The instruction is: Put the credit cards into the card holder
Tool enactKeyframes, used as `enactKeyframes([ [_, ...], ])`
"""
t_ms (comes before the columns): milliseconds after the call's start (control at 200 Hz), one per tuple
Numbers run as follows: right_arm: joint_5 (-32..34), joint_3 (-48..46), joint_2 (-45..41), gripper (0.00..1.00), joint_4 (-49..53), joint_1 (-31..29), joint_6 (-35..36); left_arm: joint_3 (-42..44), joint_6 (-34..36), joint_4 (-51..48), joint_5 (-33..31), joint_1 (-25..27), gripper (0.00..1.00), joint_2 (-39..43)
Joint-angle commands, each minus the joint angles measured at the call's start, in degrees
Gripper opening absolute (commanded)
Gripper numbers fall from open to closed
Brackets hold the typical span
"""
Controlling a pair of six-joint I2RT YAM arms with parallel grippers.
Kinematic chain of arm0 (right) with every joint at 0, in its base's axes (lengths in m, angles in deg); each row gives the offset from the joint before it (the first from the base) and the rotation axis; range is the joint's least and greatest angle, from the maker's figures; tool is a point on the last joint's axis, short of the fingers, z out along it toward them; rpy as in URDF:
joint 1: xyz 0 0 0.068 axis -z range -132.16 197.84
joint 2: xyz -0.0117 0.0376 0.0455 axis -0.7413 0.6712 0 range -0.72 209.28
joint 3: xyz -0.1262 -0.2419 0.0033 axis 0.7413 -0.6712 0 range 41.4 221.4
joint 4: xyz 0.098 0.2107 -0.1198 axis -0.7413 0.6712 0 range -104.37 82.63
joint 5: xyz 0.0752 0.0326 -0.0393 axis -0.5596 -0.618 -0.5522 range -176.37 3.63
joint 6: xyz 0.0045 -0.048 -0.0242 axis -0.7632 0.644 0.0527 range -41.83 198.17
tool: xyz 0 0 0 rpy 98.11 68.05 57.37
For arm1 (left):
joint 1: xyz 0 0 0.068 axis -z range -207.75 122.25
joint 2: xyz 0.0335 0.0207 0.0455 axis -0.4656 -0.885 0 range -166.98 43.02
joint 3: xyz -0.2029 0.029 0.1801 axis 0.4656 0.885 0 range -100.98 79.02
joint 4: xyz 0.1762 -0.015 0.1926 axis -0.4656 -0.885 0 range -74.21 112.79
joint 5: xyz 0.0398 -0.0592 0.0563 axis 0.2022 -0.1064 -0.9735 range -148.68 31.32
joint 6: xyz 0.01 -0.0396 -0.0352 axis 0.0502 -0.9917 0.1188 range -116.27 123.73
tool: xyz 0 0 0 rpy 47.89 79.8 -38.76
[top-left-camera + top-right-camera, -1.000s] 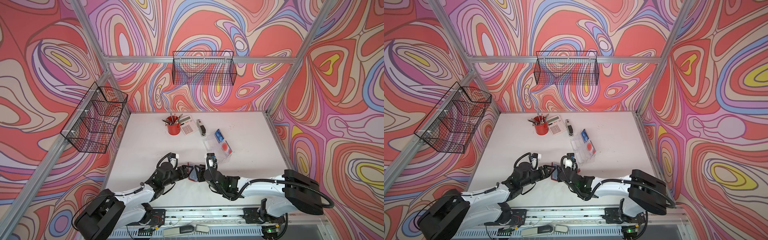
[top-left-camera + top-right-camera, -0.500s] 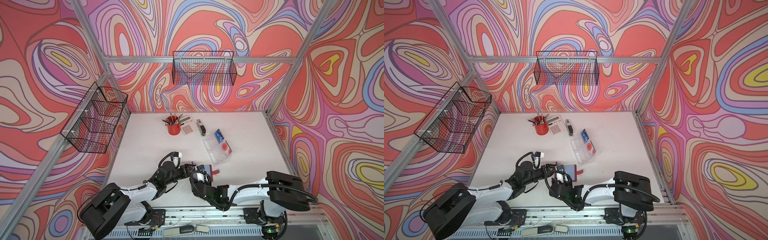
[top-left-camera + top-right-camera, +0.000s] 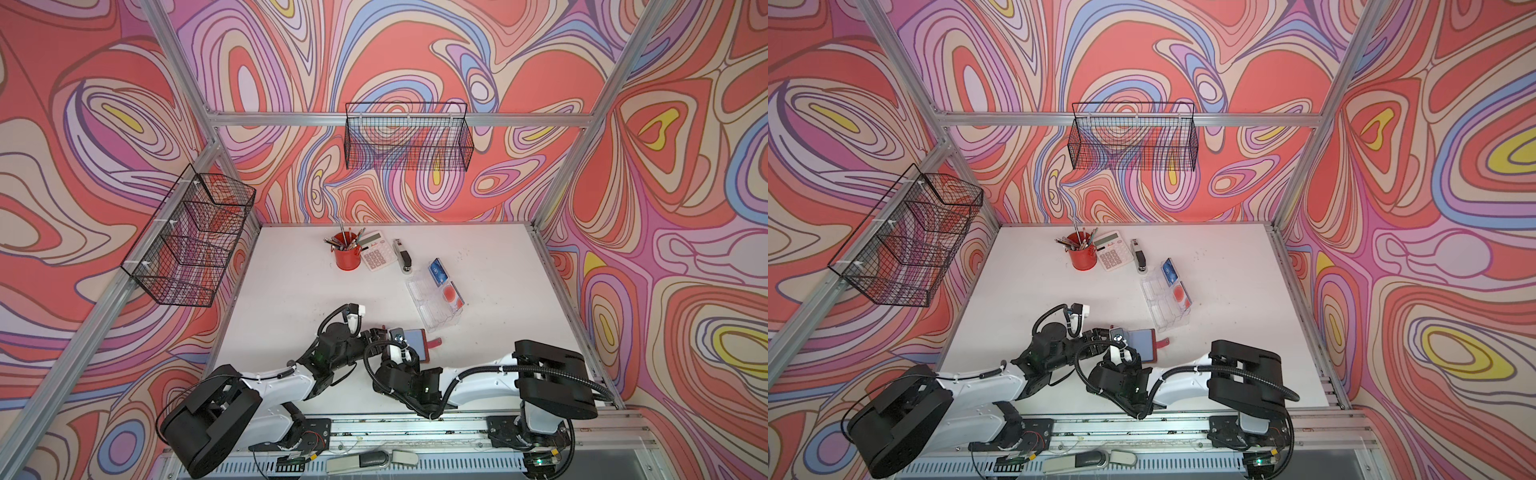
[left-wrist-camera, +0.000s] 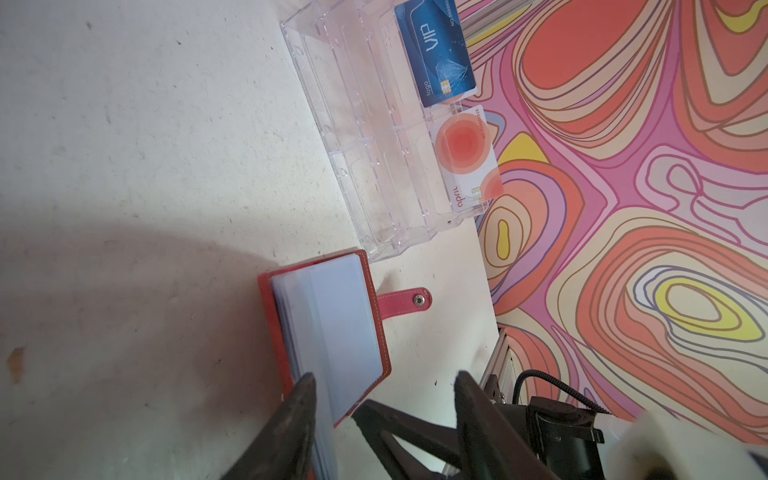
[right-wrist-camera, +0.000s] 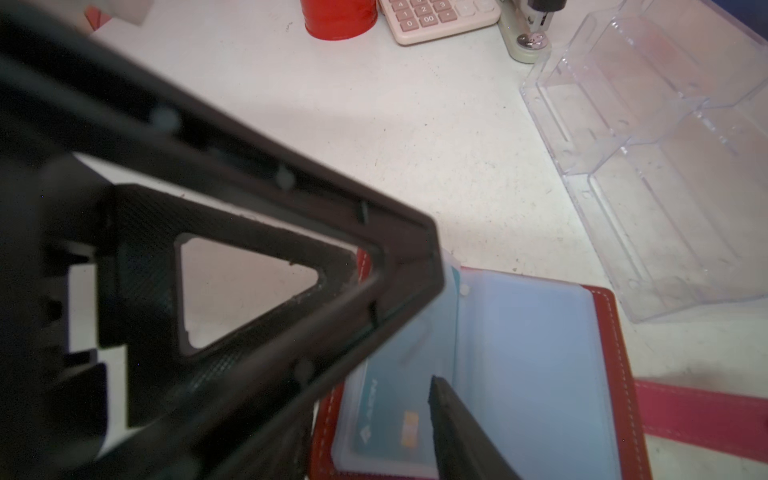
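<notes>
Red holder [image 4: 332, 324] open, one card [image 5: 386, 419] sleeved; blue card [image 4: 434, 58], pale card [image 4: 465, 162] wait in tray [image 4: 357, 137]; left pincer [image 4: 384, 378] spread, right pincer [image 3: 407, 347] partly open.

Nearest the rail [image 3: 415, 424], the left arm [image 3: 278, 384] and right arm [image 3: 478, 374] each carry a bulky black housing. Farther from the rail come white shells, then black joints looped with ribbed black cables. The left arm ends in a black gripper. The left gripper [image 4: 384, 380] has matte black wedge fingers [image 4: 297, 419].
</notes>
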Motion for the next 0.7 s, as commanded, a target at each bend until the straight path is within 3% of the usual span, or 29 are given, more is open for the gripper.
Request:
enactKeyframes([
  [0, 2.3, -0.1, 0.6, 0.42, 1.8, -0.1, -2.4, -1.2, -0.8, 2.0, 0.4, 0.3, 0.55, -0.3],
  [160, 2.6, -0.1, 0.0, 0.16, 2.3, -0.1, -3.2, -1.1, -0.9, 2.4, 0.6, 0.3, 0.55, -0.2],
  [265, 2.7, 0.1, -1.0, 0.06, 2.4, -0.1, -3.2, -0.6, -0.8, 1.6, 0.0, 0.3, 0.55, 1.3],
  [376, 2.7, -1.0, -3.0, 0.14, 2.0, 0.0, -2.1, -0.2, -0.1, -6.9, -5.7, 0.3, 0.55, 7.0],
  [481, 1.7, -4.2, -8.7, 0.24, 3.1, 1.4, -2.7, -2.3, 0.4, -27.7, -14.6, 0.3, 0.56, 15.4],
  [601, -10.4, -6.2, -12.6, 0.31, 8.0, 11.3, -2.9, -2.8, 0.9, -40.0, -18.1, 0.3, 0.57, 23.1],
  [696, -13.5, -6.8, -12.2, 0.36, 11.2, 15.7, -3.1, -2.6, 0.8, -43.9, -17.8, 0.3, 0.58, 26.1],
])
